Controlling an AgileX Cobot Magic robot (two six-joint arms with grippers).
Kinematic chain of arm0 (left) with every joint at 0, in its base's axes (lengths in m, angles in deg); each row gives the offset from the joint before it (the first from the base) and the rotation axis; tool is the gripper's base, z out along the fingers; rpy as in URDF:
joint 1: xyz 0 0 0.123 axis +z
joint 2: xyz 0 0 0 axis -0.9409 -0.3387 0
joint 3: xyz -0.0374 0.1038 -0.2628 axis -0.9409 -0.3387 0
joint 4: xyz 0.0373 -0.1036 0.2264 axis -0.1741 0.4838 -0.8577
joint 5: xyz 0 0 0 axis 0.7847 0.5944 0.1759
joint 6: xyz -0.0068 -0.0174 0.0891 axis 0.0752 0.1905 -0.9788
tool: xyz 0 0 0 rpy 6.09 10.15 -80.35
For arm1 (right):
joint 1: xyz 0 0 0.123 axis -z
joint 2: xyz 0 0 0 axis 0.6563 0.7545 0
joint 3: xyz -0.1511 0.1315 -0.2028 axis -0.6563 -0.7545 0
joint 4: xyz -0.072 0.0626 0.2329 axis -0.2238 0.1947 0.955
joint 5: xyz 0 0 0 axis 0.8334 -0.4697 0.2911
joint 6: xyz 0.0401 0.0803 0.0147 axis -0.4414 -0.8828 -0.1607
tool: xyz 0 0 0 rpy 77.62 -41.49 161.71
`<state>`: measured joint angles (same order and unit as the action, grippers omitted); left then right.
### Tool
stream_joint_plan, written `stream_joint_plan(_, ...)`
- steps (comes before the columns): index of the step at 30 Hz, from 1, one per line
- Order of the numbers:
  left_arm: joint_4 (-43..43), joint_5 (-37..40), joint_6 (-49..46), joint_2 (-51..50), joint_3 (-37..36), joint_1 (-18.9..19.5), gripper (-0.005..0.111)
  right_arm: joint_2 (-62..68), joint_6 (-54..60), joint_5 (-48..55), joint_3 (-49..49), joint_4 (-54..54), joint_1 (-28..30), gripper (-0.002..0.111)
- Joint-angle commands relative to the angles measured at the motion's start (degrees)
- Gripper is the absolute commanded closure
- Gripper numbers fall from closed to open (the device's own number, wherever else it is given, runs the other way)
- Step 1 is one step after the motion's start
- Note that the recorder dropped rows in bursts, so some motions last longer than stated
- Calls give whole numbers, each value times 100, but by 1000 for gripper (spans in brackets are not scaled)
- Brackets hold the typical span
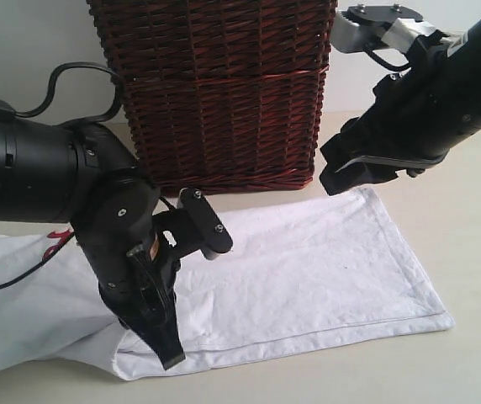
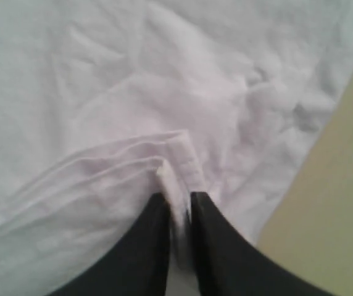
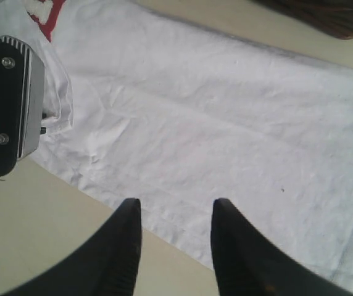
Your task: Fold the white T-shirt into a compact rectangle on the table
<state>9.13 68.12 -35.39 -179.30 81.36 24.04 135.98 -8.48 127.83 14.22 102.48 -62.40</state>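
The white T-shirt [image 1: 308,261] lies on the table [image 1: 476,362] as a long folded band, with a bit of red lettering [image 1: 55,240] showing at the left. My left gripper [image 1: 169,358] is down at the shirt's near edge. In the left wrist view the left gripper [image 2: 179,197] is shut on a raised fold of hem of the T-shirt [image 2: 133,80]. My right gripper [image 1: 341,181] hovers over the shirt's far right corner. In the right wrist view the right gripper [image 3: 173,206] stands open above the edge of the T-shirt [image 3: 213,123], holding nothing.
A dark brown wicker basket [image 1: 224,84] stands close behind the shirt at the back middle. Bare table [image 3: 34,234] borders the shirt's long edge. The left arm's wrist [image 3: 4,105] shows at the side of the right wrist view.
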Motion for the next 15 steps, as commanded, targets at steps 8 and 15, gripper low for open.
stream_joint_plan(8, -2538, 1080, 2992, 96, 37, 118, 64, -7, 49, -32, 47, 6, 9, 70)
stream_joint_plan(15, -61, 370, 1234, 169, 37, 92, 65, -7, 38, -34, 47, 6, 9, 70)
